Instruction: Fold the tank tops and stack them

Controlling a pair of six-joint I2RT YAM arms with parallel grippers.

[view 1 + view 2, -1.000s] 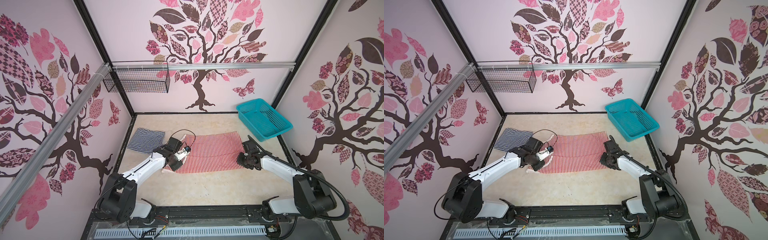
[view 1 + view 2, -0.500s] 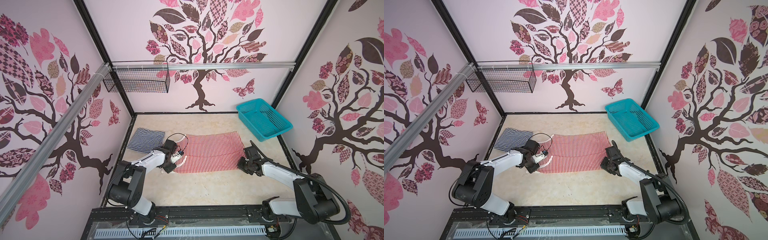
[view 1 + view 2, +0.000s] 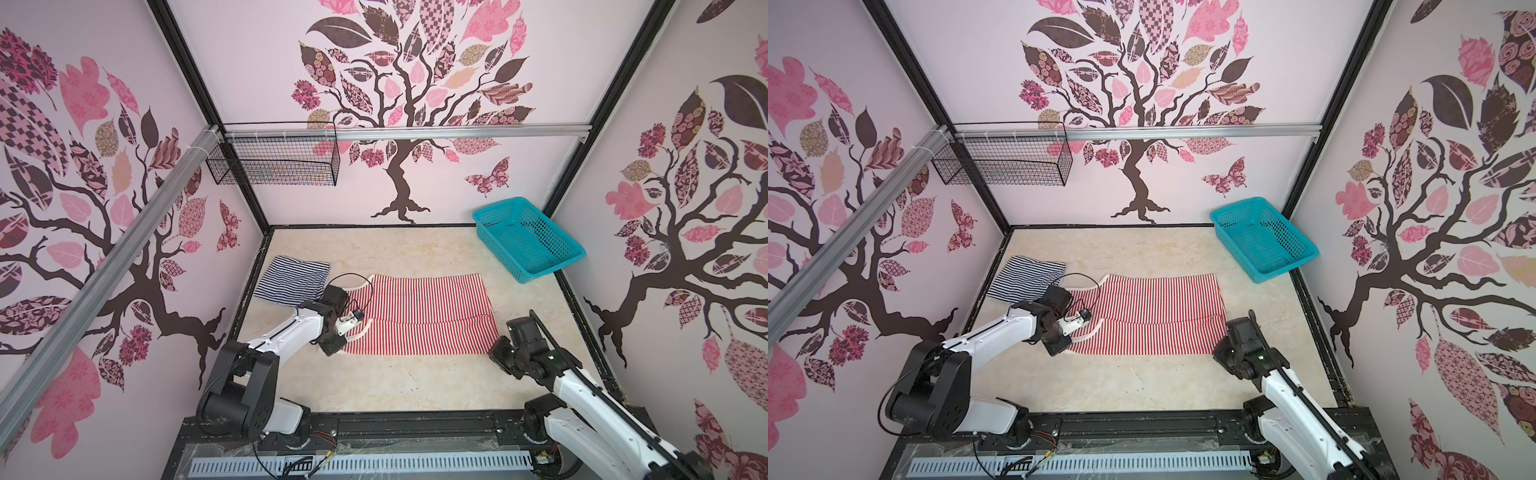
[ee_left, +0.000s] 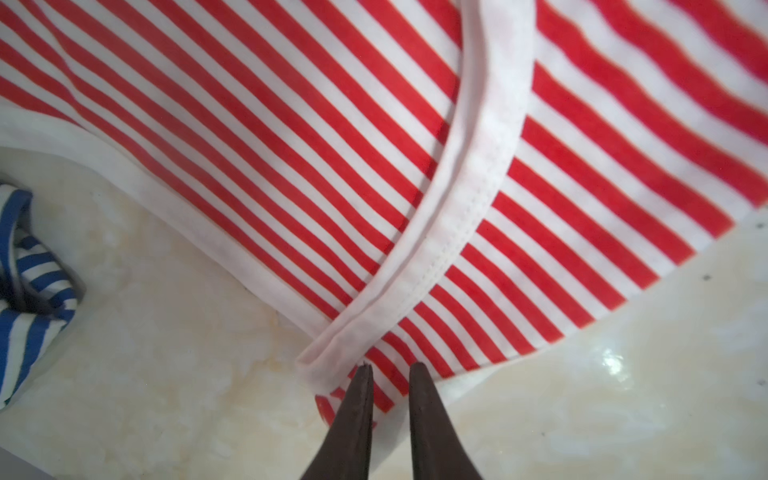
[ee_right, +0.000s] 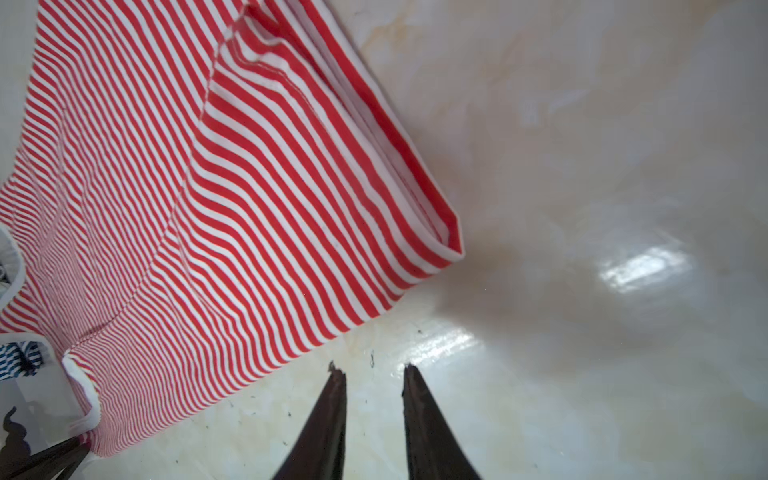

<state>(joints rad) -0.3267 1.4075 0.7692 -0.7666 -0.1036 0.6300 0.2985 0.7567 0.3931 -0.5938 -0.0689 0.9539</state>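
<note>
Left wrist view: left gripper (image 4: 391,367), narrowly parted and empty, is hovering at the near-left strap of the red-and-white tank top (image 4: 291,145); right wrist view: right gripper (image 5: 372,369), likewise, is hovering beside its hem.

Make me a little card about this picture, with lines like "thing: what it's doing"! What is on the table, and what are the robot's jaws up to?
red-and-white tank top: spread flat mid-table, with a fold line along its near side
navy-and-white tank top: folded small, at the left rear
teal basket: right rear corner, looks empty
left jaws: nearly together at the red top's pale-edged corner; grip unclear
right jaws: apart over bare table, just off the red top's hem corner, holding nothing
stack: not made yet
</note>
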